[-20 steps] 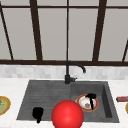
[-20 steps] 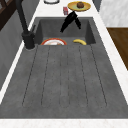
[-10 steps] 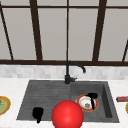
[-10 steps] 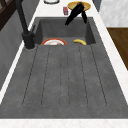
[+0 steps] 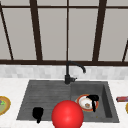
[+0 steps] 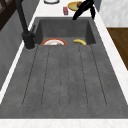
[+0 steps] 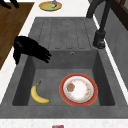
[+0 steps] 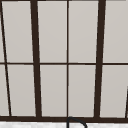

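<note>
The right hand (image 5: 93,99) is hovering above the sink basin (image 7: 62,65), its fingers hanging relaxed and open, gripping nothing; in the right side view it (image 7: 30,50) is floating over the basin's near-bench edge at about 9 o'clock, fingers reaching out over the hollow. Below it, the red-rimmed plate (image 7: 78,89) is lying flat on the basin floor at about 4 o'clock of that view, carrying a small brown scrap of food (image 7: 71,86). A banana (image 7: 38,95) is lying at about 7 o'clock on the basin floor, well apart from the plate and nearly under the hand. In the front view the plate (image 5: 85,102) is sitting just left of the hand's fingers. The left hand (image 5: 37,113) is hanging idle in front of the bench at about 8 o'clock; whether its fingers are curled I cannot tell. A red ball (image 5: 67,115) is showing at 6 o'clock between the hands. The black faucet (image 5: 68,72) is standing at 12 o'clock behind the sink, and a yellow dish (image 5: 3,105) is resting on the bench (image 5: 11,85) at the far left.
</note>
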Available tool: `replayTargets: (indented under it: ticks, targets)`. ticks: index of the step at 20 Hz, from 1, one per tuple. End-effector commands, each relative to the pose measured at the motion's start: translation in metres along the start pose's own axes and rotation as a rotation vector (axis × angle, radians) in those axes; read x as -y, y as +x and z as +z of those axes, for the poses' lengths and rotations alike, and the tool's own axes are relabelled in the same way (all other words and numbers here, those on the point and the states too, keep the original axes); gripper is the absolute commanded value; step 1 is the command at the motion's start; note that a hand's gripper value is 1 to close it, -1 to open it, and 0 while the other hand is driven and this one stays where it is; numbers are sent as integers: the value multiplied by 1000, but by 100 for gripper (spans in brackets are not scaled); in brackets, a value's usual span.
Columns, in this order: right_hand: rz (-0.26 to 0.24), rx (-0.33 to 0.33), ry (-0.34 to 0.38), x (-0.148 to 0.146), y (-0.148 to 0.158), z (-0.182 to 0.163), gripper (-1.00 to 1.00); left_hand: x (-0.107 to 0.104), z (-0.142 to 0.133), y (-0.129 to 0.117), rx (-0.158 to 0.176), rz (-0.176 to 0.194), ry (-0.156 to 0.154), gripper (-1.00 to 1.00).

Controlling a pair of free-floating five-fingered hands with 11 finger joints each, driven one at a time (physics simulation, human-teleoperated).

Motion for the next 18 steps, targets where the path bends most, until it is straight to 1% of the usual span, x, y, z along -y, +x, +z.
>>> replayTargets:
  ticks: [1,8,10,13,15,18]
  targets:
    - [-56,-22,-39,-2,5,25,-100,0,0,0,0,0,0,0]
    - [-50,-24,-57,-8,14,71,-100,0,0,0,0,0,0,0]
    - [-42,-25,-61,-13,17,84,-100,0,0,0,0,0,0,0]
    - [-26,-43,-89,-23,19,98,-100,0,0,0,0,0,0,0]
    - [-30,-41,-109,-28,22,108,-100,0,0,0,0,0,0,0]
    - [-35,-35,-119,-40,29,125,-100,0,0,0,0,0,0,0]
